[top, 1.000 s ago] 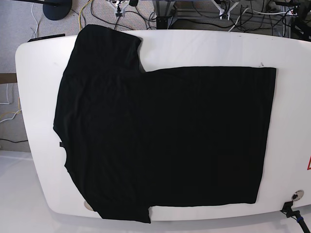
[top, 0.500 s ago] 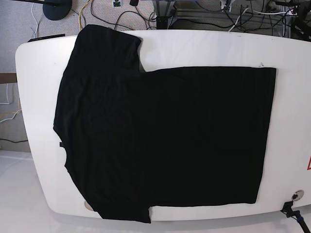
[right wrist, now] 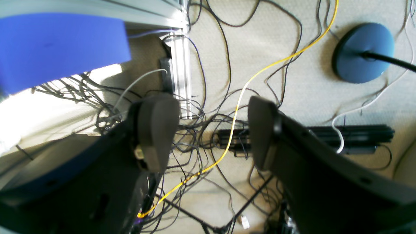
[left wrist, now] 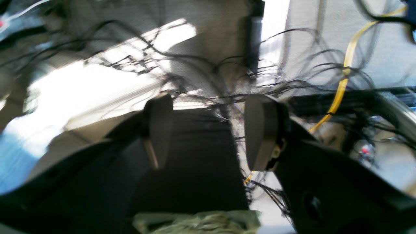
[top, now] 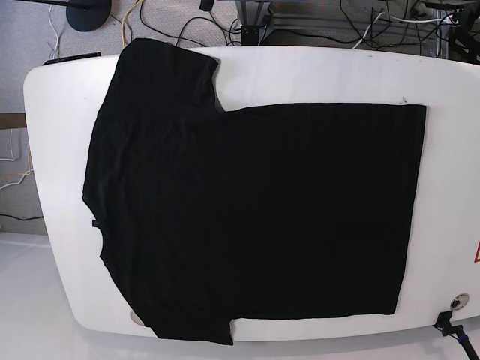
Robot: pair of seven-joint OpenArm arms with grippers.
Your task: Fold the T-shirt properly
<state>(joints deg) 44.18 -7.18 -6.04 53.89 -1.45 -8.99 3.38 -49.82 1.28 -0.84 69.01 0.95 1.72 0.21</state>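
Left wrist view, blurred: left claw [left wrist: 208, 131] with jaws apart, nothing between them; beyond it a tangle of dark cables and a yellow cable [left wrist: 341, 87] on the floor. Right wrist view: right claw [right wrist: 211, 131] likewise spread and empty, over carpet strewn with cables; a blue round stand base [right wrist: 364, 52] lies up and to its right. Base view: the T-shirt [top: 247, 217] lies spread flat on the white surface [top: 450, 172], plain black side up; neither claw appears near it.
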